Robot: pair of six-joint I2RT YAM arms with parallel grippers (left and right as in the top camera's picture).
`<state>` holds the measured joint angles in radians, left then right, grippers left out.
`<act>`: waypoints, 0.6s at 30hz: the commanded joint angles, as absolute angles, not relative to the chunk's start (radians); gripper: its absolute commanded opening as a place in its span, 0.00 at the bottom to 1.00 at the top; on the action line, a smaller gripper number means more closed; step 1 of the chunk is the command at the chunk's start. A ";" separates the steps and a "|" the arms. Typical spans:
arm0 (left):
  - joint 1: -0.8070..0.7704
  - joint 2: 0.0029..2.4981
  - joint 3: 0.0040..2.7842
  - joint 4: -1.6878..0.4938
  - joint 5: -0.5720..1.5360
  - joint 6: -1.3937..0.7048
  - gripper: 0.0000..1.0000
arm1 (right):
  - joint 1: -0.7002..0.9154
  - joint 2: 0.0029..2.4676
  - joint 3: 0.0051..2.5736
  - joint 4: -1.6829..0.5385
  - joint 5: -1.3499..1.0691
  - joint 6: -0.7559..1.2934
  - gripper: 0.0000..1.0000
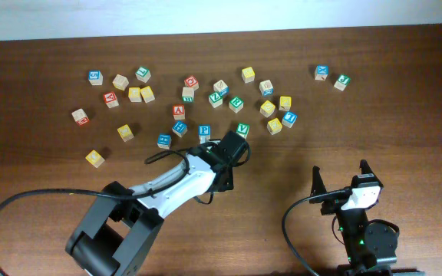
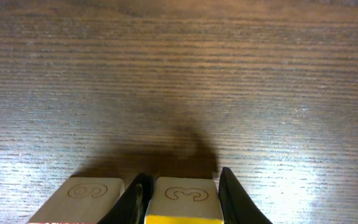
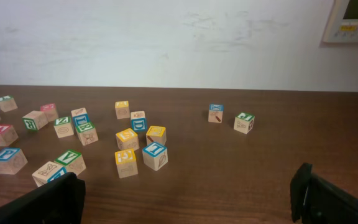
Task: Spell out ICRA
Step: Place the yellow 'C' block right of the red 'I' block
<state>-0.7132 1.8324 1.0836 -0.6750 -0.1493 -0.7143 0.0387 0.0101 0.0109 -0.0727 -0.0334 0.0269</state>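
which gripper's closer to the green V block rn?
Left. The left gripper sits right beside the green V block, on its robot side, fingers shut on a yellow-edged block. The right gripper is open, far off to the V block's right.

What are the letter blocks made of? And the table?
The letter blocks look like pale bare wood with painted coloured faces; up close, the yellow block shows an engraved mark in matte wood. The table looks like dark wood or wood-print laminate, slightly shiny: streaky grain with a bright glare.
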 commanded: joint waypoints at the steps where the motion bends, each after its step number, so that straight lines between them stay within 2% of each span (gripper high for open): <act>1: -0.713 1.825 1.074 -0.693 -0.110 -0.702 0.23 | 0.032 0.003 0.006 -0.078 -0.029 0.033 0.98; 3: -0.713 1.825 1.074 -0.693 -0.112 -0.702 0.25 | 0.032 0.003 0.006 -0.078 -0.029 0.033 0.98; 5: -0.713 1.825 1.074 -0.692 -0.112 -0.702 0.33 | 0.032 0.003 0.006 -0.078 -0.029 0.033 0.98; 13: -0.713 1.825 1.074 -0.682 -0.125 -0.702 0.37 | 0.032 0.003 0.006 -0.078 -0.029 0.033 0.98; 15: -0.712 1.825 1.074 -0.670 -0.147 -0.702 0.45 | 0.032 0.003 0.006 -0.078 -0.029 0.033 0.98; 18: -0.712 1.825 1.074 -0.636 -0.149 -0.702 0.45 | 0.032 0.003 0.006 -0.078 -0.029 0.033 0.98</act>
<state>-0.7132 1.8324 1.0824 -0.6548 -0.1310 -0.7036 0.0387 0.0101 0.0109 -0.0727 -0.0334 0.0269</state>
